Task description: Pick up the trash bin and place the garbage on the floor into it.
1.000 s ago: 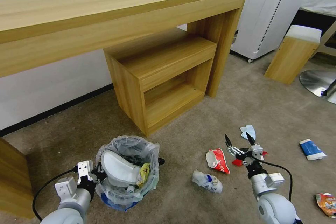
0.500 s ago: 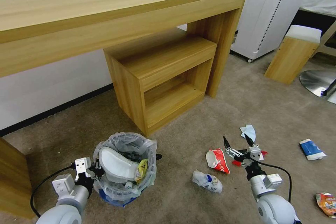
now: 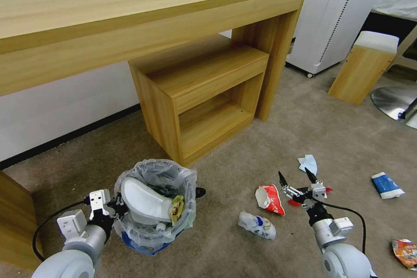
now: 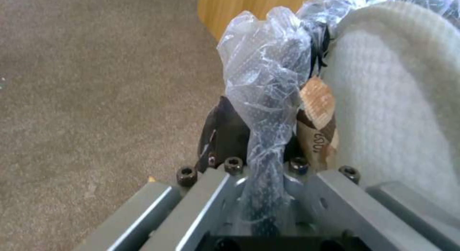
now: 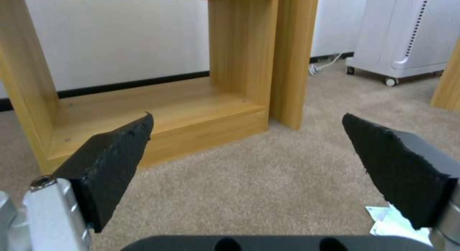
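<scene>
A beige carpeted floor [image 3: 243, 252] is laid before a white wall with a black skirting, under a long wooden desk [image 3: 130, 21].

Nearest the robot, the trash bin [image 3: 152, 204] is found in front of the low wooden shelf unit [image 3: 204, 95], on that unit's left-front side. Its rim is clenched by the left gripper [image 3: 116, 209]; in the left wrist view the bunched clear liner and black mesh [image 4: 268, 110] are seen pinched between the closed fingers [image 4: 225, 136]. Whether the bin base touches the carpet cannot be told. A white slipper [image 3: 143, 202] and a yellow wrapper [image 3: 176, 208] are seen inside the bin; the rest of its contents is hard to make out. A black object [image 3: 200, 191] protruding behind the rim cannot be identified.

The right gripper [image 3: 296, 178] is held to the front-right of the shelf unit, released, its black fingers [image 5: 110, 164] spread wide with nothing between them. Just beside it are a red-and-white wrapper [image 3: 270, 199] and a red scrap [image 3: 295, 201], the latter largely hidden by the gripper. A crushed clear bottle [image 3: 256, 224] lies nearer the robot. A light-blue mask [image 3: 308, 163] lies just beyond the gripper. Well to the right lie a blue-and-white pack [image 3: 386, 185] and an orange packet [image 3: 406, 253], the latter cut off by the frame edge.

Farther right of the shelf unit, a white appliance [image 3: 339, 13] and a wooden stool [image 3: 365, 67] are noted.
</scene>
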Robot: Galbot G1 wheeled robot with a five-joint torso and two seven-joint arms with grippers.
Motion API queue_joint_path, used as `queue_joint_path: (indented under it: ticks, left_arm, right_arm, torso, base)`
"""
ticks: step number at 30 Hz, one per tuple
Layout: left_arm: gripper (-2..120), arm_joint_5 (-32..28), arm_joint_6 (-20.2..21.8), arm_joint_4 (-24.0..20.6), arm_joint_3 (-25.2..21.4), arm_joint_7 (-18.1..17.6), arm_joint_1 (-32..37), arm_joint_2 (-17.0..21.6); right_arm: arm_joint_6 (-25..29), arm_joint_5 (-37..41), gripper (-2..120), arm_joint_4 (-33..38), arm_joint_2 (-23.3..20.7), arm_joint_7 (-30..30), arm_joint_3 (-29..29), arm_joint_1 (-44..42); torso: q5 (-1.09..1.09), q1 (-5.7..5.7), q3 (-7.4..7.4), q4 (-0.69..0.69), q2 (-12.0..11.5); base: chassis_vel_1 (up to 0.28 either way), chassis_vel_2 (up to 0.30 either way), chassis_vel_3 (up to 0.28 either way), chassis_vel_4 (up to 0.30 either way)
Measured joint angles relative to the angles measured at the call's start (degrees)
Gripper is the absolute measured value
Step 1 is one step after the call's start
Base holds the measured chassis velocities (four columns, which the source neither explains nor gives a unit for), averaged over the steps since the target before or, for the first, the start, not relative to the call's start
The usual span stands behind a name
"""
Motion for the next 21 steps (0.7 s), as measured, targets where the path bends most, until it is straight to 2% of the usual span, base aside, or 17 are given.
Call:
queue_joint_path:
  ticks: [9, 13, 21]
  left_arm:
    - [0, -2.26, 1.65, -1.27, -0.33, -1.51, 0.30, 1.09]
    - [0, -3.17, 2.22, -1.89, -0.47, -1.94, 0.33, 1.58]
    - [0, -2.97, 2.22, -2.66, -0.89, -1.79, 0.96, 1.36]
  right_arm:
    - [-0.28, -0.89, 100, 0.46, -0.52, -0.28, 0.00, -0.82]
    - [-2.00, -1.54, 100, 1.55, -3.57, -3.18, 0.19, -2.55]
    - [-3.93, -0.92, 100, 2.00, -4.90, -4.87, -0.30, -3.27]
  torso:
    - [0.00, 0.00, 0.00, 0.00, 0.00]
    - [0.00, 0.00, 0.00, 0.00, 0.00]
    - [0.00, 0.00, 0.00, 0.00, 0.00]
  base:
    - [0.000, 0.000, 0.000, 0.000]
    - [0.000, 0.000, 0.000, 0.000]
    - [0.000, 0.000, 0.000, 0.000]
